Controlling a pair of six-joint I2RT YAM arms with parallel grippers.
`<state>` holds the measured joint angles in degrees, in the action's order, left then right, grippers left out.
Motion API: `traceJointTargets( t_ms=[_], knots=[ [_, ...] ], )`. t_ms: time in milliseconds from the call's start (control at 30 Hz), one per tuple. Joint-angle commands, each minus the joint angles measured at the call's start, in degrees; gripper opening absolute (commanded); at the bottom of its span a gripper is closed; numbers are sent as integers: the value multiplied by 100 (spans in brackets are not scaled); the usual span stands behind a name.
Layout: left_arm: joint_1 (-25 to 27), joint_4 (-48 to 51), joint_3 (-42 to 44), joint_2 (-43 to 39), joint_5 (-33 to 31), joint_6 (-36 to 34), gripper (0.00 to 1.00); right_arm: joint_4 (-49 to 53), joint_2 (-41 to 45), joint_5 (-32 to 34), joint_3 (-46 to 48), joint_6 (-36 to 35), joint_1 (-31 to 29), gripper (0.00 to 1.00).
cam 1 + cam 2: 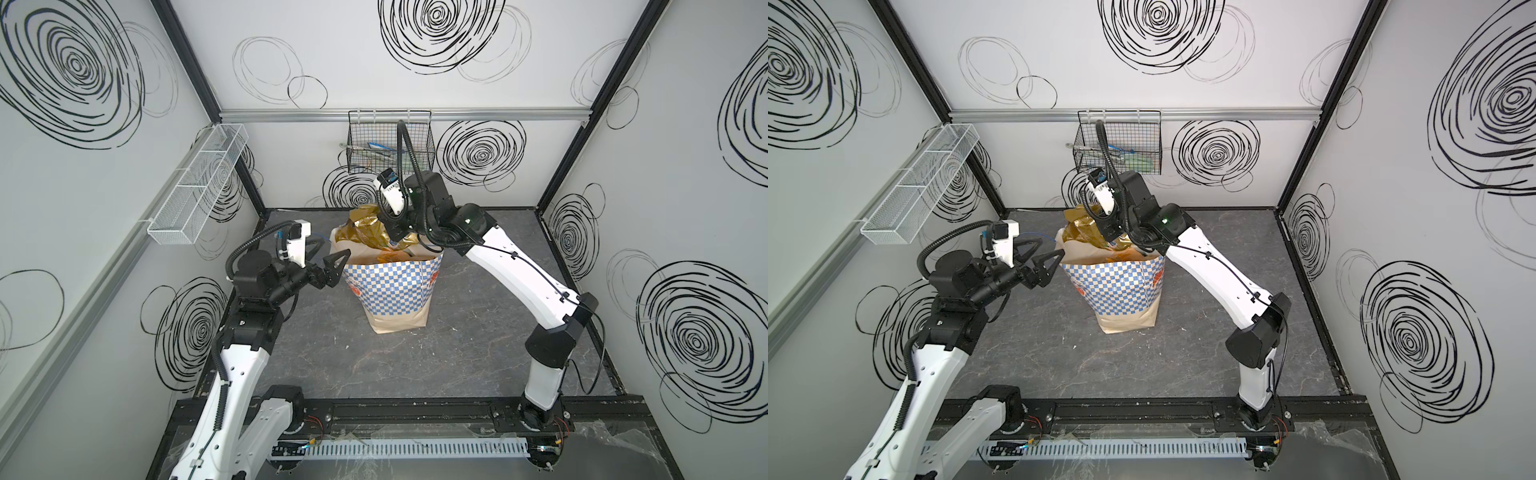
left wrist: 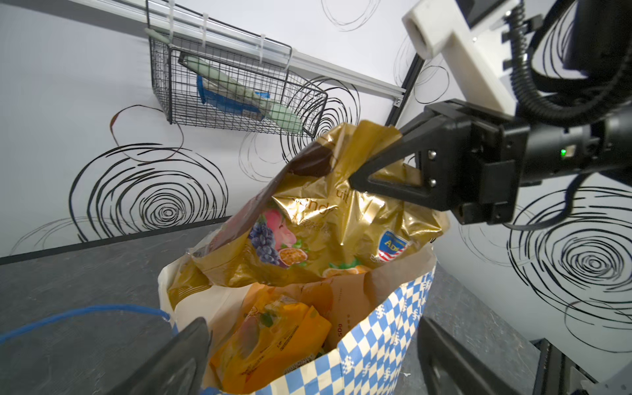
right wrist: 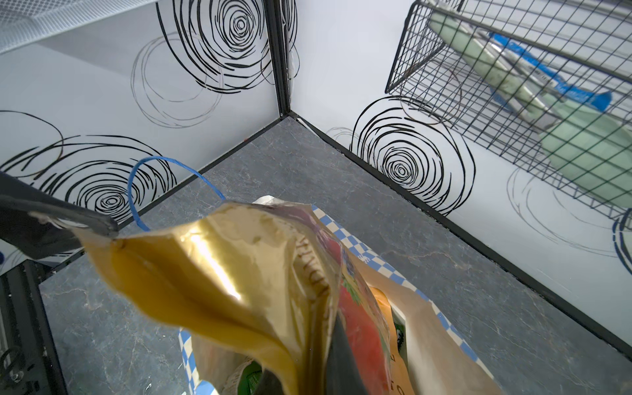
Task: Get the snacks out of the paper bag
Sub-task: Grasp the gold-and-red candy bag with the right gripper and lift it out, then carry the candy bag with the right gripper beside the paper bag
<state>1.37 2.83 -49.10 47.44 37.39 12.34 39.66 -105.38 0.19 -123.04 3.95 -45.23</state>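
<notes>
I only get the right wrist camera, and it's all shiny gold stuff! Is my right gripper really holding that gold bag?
Observer: Yes. The left wrist view shows the right gripper shut on the top edge of the gold bag.
Operator: What's my other arm doing?
Observer: In a top view the left gripper is open at the rim of the paper bag, holding nothing.
Operator: What's on the gold bag's front?
Observer: Printed purple grapes and other fruit, seen from the left wrist.
</notes>
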Motion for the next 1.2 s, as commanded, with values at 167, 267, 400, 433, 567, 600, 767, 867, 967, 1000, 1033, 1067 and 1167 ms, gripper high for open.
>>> traceJointTargets(
  t_ms=[167, 267, 400, 433, 567, 600, 767, 867, 967, 1000, 1033, 1067, 1167],
  knots=[
    [-58, -745, 73, -112, 938, 182, 96, -1473, 1006, -105, -492, 347, -82, 0],
    [-66, -970, 128, -134, 1205, 266, 96, -1572, 1148, -45, -508, 385, -82, 0],
    [-83, -1172, 192, -121, 1387, 377, 96, -1584, 1285, 110, -664, 389, -78, 0],
    [-88, -1230, 203, -122, 1432, 409, 96, -1584, 1341, 188, -705, 383, -82, 0],
    [-93, -1491, 285, -80, 1607, 579, 96, -1684, 1655, 391, -704, 313, -73, 0],
    [-93, -1552, 311, -69, 1637, 614, 96, -1689, 1714, 443, -701, 302, -66, 0],
    [-92, -1908, 431, -7, 1834, 861, 96, -1672, 2227, 640, -478, 351, 165, 0],
    [-83, -2356, 565, 95, 1990, 1189, 96, -2019, 2747, 234, 262, 690, 717, 0],
    [-88, -2454, 612, 116, 1940, 1198, 96, -2142, 3179, -79, 771, 1009, 1417, 0],
    [-88, -2448, 621, 119, 1930, 1192, 96, -2118, 3282, -96, 862, 1032, 1584, 0],
    [-93, -2454, 621, 146, 1939, 1193, 96, -2083, 3356, -91, 945, 1044, 1718, 0],
    [-92, -2460, 620, 174, 1967, 1194, 96, -2038, 3443, -102, 1050, 1049, 1892, 0],
    [-82, -2615, 663, 244, 2057, 1425, 96, -2044, 3686, -228, 1470, 1115, 2427, 0]
  ],
)
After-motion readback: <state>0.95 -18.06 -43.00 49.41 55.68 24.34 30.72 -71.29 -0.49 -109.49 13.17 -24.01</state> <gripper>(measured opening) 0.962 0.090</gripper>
